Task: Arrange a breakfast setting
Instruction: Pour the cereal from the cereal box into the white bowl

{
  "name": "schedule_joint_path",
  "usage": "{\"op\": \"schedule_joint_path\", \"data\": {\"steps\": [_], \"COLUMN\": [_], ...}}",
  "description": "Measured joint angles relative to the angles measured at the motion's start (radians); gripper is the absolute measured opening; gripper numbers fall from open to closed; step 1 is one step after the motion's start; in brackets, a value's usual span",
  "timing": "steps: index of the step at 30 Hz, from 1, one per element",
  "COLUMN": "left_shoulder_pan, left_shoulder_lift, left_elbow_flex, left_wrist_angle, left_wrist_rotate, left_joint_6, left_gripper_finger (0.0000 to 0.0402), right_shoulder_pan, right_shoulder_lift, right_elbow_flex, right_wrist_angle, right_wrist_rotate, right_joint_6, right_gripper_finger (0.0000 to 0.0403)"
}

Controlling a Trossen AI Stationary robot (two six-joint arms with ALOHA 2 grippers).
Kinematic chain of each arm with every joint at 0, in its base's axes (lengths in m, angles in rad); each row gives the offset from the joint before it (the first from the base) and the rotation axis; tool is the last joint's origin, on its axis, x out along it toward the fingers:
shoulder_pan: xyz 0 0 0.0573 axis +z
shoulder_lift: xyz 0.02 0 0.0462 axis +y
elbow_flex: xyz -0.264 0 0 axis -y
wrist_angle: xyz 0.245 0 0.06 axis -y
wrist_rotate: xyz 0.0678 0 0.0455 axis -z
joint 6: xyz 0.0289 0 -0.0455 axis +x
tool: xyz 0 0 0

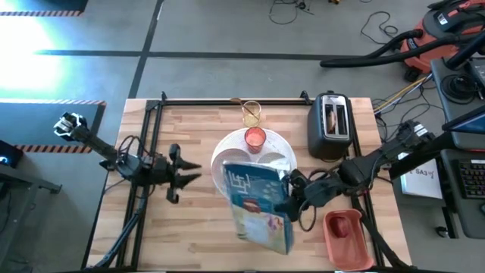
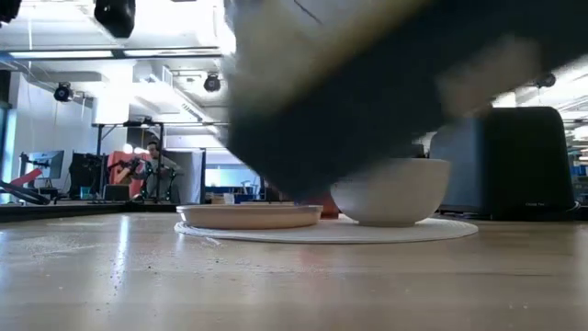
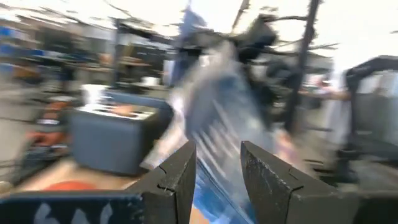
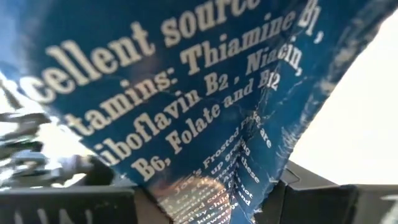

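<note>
My right gripper (image 1: 290,203) is clamped on the edge of a blue printed cereal bag (image 1: 261,205), holding it tilted above the large round white plate (image 1: 282,145). Under the bag, the small white bowl (image 2: 390,190) sits on that plate. A small red cup (image 1: 255,137) stands at the plate's far side. My left gripper (image 1: 189,175) hovers beside the plate, fingers spread and empty.

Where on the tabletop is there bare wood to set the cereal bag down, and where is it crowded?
Bare wood lies at the near-left corner, below the open left gripper, and between the glass and the table's left edge. The centre is crowded: plate, cereal bag in the right gripper, toaster, red tray.
</note>
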Motion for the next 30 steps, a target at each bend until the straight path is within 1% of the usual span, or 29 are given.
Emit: {"op": "schedule_joint_path", "data": {"steps": [2, 6, 8, 13, 18, 21, 24, 26, 30], "left_shoulder_pan": [0.0, 0.0, 0.001, 0.001, 0.001, 0.001, 0.001, 0.001, 0.006], "left_shoulder_lift": [-0.024, -0.083, -0.119, -0.197, -0.246, -0.263, -0.284, -0.301, -0.333], "left_elbow_flex": [0.0, 0.0, 0.0, 0.0, 0.0, 0.0, 0.0, 0.0, 0.0], "left_wrist_angle": [-0.051, -0.184, -0.237, -0.318, -0.371, -0.373, -0.373, -0.371, -0.372], "left_wrist_rotate": [-0.086, -0.289, -0.339, -0.342, -0.342, -0.342, -0.351, -0.374, -0.473], "left_joint_6": [0.028, 0.022, 0.019, 0.008, 0.011, 0.028, 0.072, 0.101, 0.163], "left_gripper_finger": [0.011, 0.011, 0.011, 0.011, 0.011, 0.011, 0.011, 0.011, 0.011], "right_shoulder_pan": [0.018, 0.051, 0.062, 0.079, 0.081, 0.081, 0.081, 0.075, 0.053], "right_shoulder_lift": [0.034, 0.091, 0.119, 0.177, 0.24, 0.276, 0.299, 0.31, 0.323], "right_elbow_flex": [0.082, 0.269, 0.365, 0.571, 0.726, 0.805, 0.859, 0.878, 0.891], "right_wrist_angle": [-0.152, -0.448, -0.569, -0.772, -0.936, -1.017, -1.065, -1.079, -1.087], "right_wrist_rotate": [0.0, 0.003, -0.001, -0.056, -0.182, -0.263, -0.319, -0.344, -0.376], "right_joint_6": [0.076, 0.21, 0.272, 0.401, 0.499, 0.536, 0.566, 0.581, 0.609], "right_gripper_finger": [0.012, 0.0119, 0.0119, 0.0118, 0.0119, 0.0119, 0.0119, 0.0119, 0.0119]}}
